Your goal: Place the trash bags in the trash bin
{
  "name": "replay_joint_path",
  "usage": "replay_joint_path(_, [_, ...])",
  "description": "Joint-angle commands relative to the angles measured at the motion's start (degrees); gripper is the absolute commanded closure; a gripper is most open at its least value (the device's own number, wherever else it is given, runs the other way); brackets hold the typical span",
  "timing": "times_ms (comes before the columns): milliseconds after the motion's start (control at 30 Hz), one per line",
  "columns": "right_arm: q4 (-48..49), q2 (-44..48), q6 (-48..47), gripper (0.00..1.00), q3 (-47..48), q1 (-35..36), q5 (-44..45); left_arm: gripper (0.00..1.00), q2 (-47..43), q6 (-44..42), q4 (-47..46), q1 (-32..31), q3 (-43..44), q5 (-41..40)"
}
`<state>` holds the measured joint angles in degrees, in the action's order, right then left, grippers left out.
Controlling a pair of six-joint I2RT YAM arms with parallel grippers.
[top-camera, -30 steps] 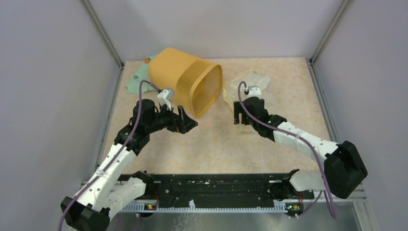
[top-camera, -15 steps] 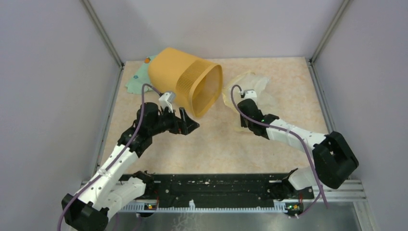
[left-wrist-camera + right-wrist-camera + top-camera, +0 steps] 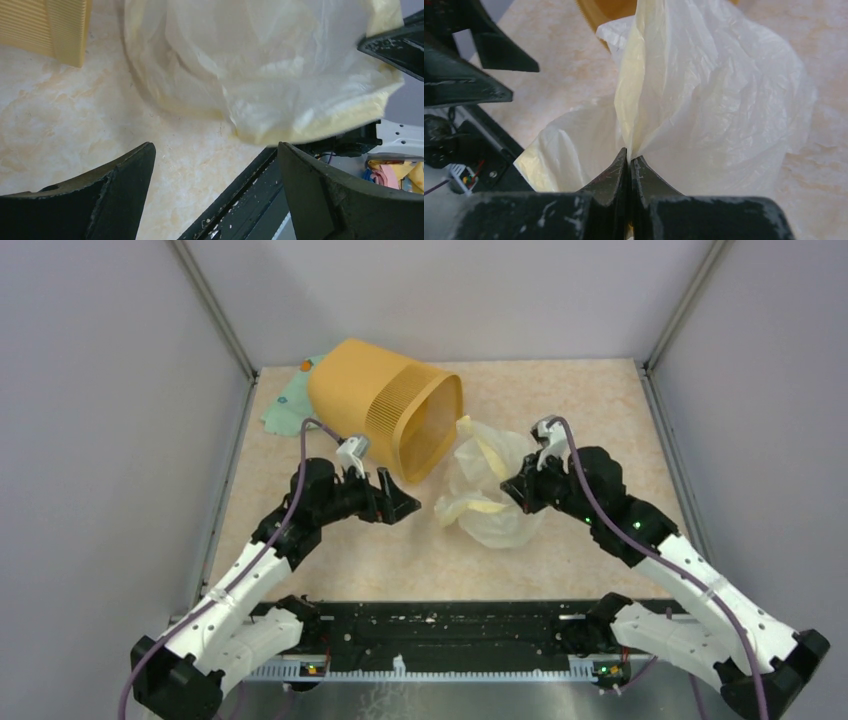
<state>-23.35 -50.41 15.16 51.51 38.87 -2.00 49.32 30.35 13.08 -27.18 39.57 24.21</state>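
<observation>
Lying on side at far left of table (image 3: 590, 410): trash bin (image 3: 372, 410), mouth facing right, mint cloth (image 3: 284, 406) peeking out behind base. Trash bag (image 3: 488, 496) bunched just beside bin mouth, outside bin, between both grippers. Right gripper (image 3: 518, 490) clamped on bag's right side. Left gripper (image 3: 397, 504) spread wide, holding nothing.

Left wrist: fingers (image 3: 117, 197) far apart, bare tabletop between; bag ahead, bin's ribbed edge upper left.

Right wrist: fingers (image 3: 614, 180) pressed together on bag fold; bin rim beyond.

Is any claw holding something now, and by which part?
The right claw is shut on a pinched fold of the trash bag. The left claw is open and holds nothing.
</observation>
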Motion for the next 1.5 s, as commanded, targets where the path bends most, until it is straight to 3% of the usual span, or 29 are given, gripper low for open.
replay_joint_path(0, [-2.58,5.60,1.40,1.00,0.55,0.65,-8.14,0.03,1.34,2.26,-4.56,-0.21,-0.18,1.94])
replay_joint_path(167, [-4.67,7.87,5.23,1.00,-1.87,0.66,-7.10,0.09,3.42,5.60,-1.54,-0.18,0.16,2.23])
replay_joint_path(467, [-16.51,10.30,13.29,1.00,-5.86,0.61,7.60,0.17,5.54,5.28,-2.53,-0.29,-5.49,1.21])
replay_joint_path(700, [-17.96,8.14,14.31,0.52,-1.03,0.68,10.93,0.17,6.59,2.61,-3.66,-0.92,-7.77,-3.21])
replay_joint_path(867, [-20.80,6.89,11.21,0.35,5.68,0.62,11.38,0.15,7.56,2.68,-8.36,-1.00,-9.65,-4.90])
replay_joint_path(1033, [-22.42,5.53,8.44,0.31,12.89,0.76,10.56,0.16,11.11,3.84,-12.22,-1.82,-10.35,-7.04])
replay_joint_path(1233, [-21.24,2.74,7.15,0.33,18.94,3.07,3.61,0.19,14.51,5.03,-16.81,-5.31,-10.51,-10.57])
replay_joint_path(1333, [-20.68,0.01,7.66,0.34,20.15,8.89,5.68,0.21,16.12,5.85,-19.38,-6.48,-11.18,-12.75])
replay_joint_path(1467, [-20.42,-5.14,9.17,0.35,21.44,21.52,15.14,0.27,17.82,6.79,-22.11,-7.61,-11.57,-12.88])
